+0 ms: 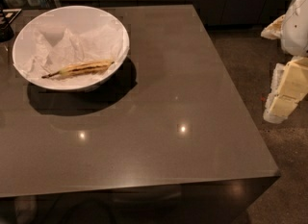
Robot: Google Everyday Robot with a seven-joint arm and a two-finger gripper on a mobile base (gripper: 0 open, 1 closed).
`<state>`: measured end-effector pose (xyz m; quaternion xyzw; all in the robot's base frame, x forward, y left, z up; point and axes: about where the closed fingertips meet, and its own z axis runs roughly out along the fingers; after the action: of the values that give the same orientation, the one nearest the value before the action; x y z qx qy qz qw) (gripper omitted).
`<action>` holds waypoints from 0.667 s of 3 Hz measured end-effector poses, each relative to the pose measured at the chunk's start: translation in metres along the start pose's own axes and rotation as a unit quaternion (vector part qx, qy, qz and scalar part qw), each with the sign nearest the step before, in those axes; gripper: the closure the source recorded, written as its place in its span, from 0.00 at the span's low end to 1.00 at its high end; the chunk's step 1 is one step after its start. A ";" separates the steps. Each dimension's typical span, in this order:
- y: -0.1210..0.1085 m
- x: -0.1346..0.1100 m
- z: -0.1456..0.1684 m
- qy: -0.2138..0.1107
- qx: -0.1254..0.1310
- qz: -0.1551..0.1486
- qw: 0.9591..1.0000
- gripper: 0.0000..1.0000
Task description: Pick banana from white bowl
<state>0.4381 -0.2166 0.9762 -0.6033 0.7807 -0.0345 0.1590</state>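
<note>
Our gripper [280,95] hangs past the right edge of the worktop [192,103]; it is fully open. The banana [82,68] lies well left of it, in the bowl [29,35].

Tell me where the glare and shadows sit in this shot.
Camera view: two small glints on the table near its front; a heavy shadow spreads in front and right of the white bowl; the banana inside is evenly lit; the gripper, right of the table, looks bright.
</note>
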 end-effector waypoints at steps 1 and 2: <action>0.000 0.000 0.000 0.000 0.000 0.000 1.000 0.00; -0.003 -0.008 -0.004 0.004 0.003 -0.005 1.000 0.00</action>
<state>0.4418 -0.2106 0.9827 -0.6069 0.7781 -0.0400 0.1571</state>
